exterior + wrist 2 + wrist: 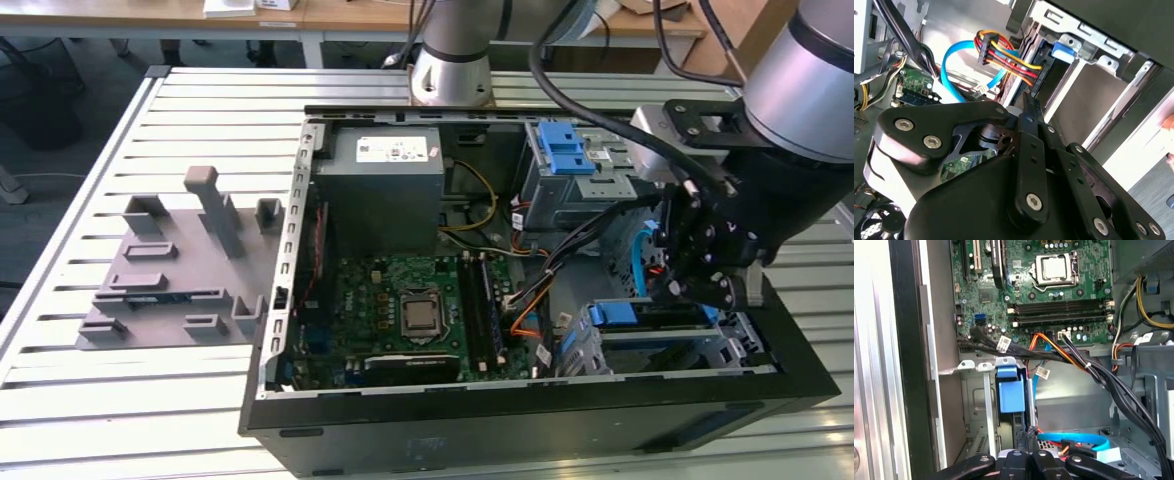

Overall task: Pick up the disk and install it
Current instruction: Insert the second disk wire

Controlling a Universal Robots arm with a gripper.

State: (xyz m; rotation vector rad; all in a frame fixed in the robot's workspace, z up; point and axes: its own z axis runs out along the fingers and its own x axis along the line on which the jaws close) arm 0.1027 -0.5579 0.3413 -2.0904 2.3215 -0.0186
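Exterior view: even daylight, soft shadows inside the case (400,390), sharp overall. First wrist view: blown-out glare w/ lost detail along left edge; motherboard (1054,285) crisp. Second wrist view: bright upper left, pincer (1026,107) body close, dark, slightly soft.

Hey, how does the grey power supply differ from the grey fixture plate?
The power supply sits inside the case; the fixture plate lies outside it on the table, toward the exterior view's left. The power supply is a closed box with a white sticker; the fixture plate is flat with upright posts. Both are grey.
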